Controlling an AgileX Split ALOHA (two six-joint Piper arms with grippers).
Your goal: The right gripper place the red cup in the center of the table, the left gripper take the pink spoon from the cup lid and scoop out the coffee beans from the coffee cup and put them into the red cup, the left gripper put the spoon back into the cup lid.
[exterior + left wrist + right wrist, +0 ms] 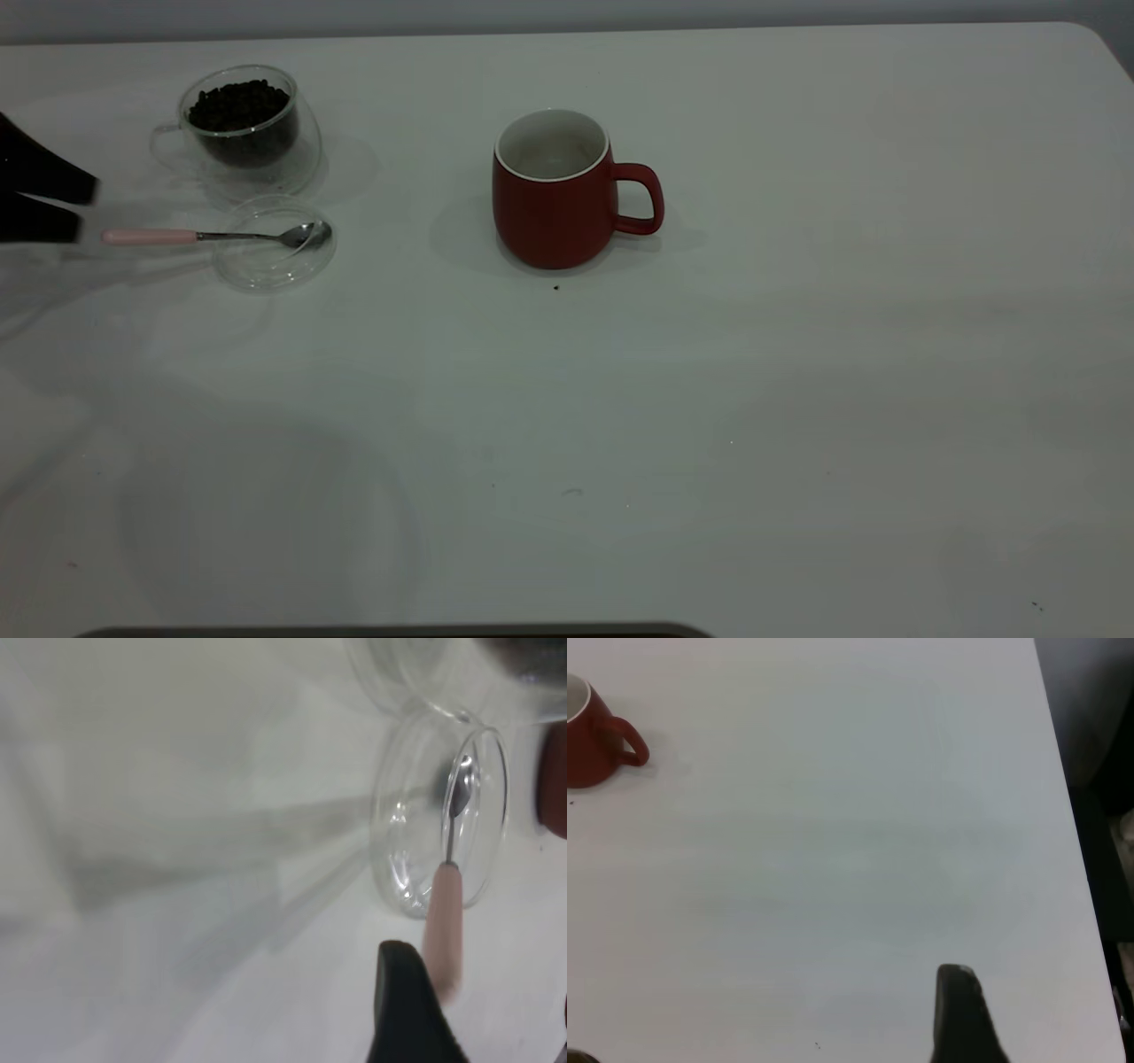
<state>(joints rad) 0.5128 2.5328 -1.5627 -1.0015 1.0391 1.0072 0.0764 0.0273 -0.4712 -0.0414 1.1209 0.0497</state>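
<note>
- You are at the pickup: the left gripper (84, 211) sits at the table's left edge, its 2 dark fingers spread to the left of the tip of the pale pink handle, holding nothing yet.
- Close on the handle end only, squarely across it; in my judgement a grip near the tip keeps the fingers off the lid's rim.
- Lift straight up before swinging toward the glass cup, since the silver bowl rests inside the lid and a sideways drag would likely tip or slide it.
- The small teaspoon with silver bowl and pale pink handle (204, 236) lies flat, bowl inside the flat round transparent cup lid (275, 245), handle jutting out over the plain white table (797, 399) toward your gripper.
- The clear double-walled glass coffee cup (244, 128) stands just behind the lid, filled near its rim with dark brown coffee beans (237, 105).
- The dark red ceramic mug with white interior (554, 195) stands upright near the table's middle, empty, handle pointing away from the glass cup.
- The right gripper (961, 1010) is parked well apart from the mug; I cannot tell how far it is open.
</note>
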